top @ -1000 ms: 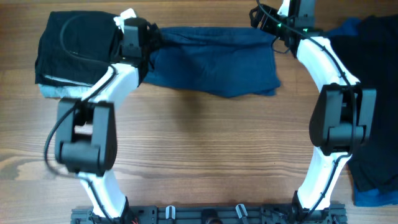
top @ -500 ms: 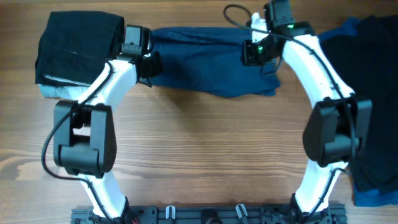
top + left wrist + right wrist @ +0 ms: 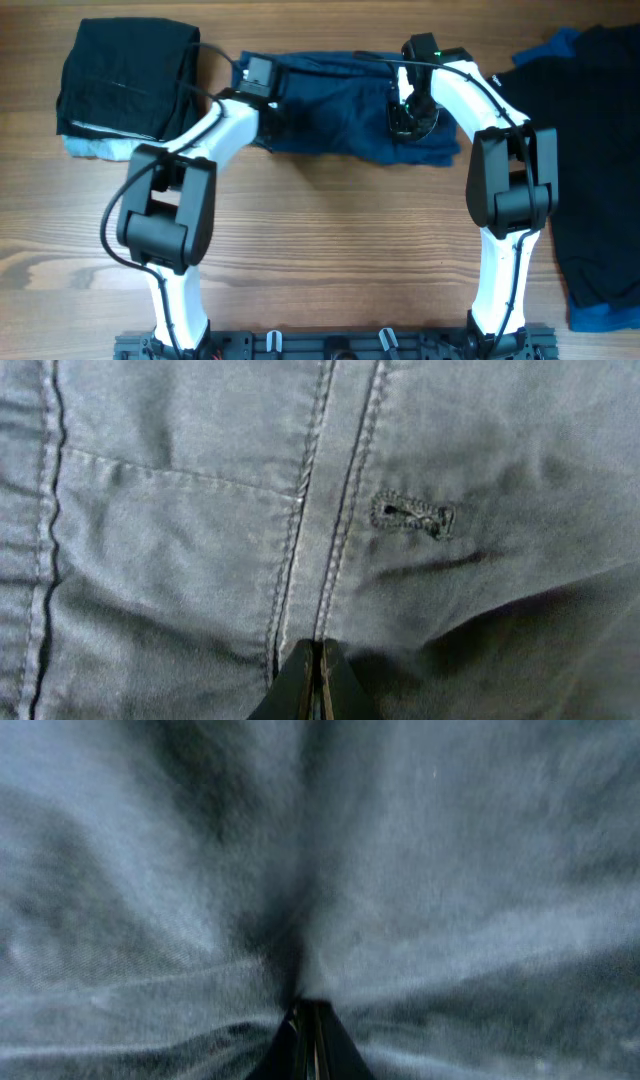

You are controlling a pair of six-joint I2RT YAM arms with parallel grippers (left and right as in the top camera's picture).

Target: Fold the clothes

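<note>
Left gripper (image 3: 315,678) pinched fully closed on dark navy blue cloth shorts (image 3: 330,125), tips on the double-stitched seam (image 3: 320,510) near a buttonhole (image 3: 412,515). Right gripper (image 3: 308,1038) clamped tight too, shorts fabric puckering into its tips. Shorts spread across far middle of brown wooden table (image 3: 330,250), under both grippers.

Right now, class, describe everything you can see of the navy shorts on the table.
The navy shorts are dark blue woven cloth, cotton-like, with paired stitched seams and a buttonhole. They lie spread sideways and rumpled on the wooden table. The left gripper and the right gripper are each shut on a pinch of the fabric, and creases fan out from the right one.
</note>
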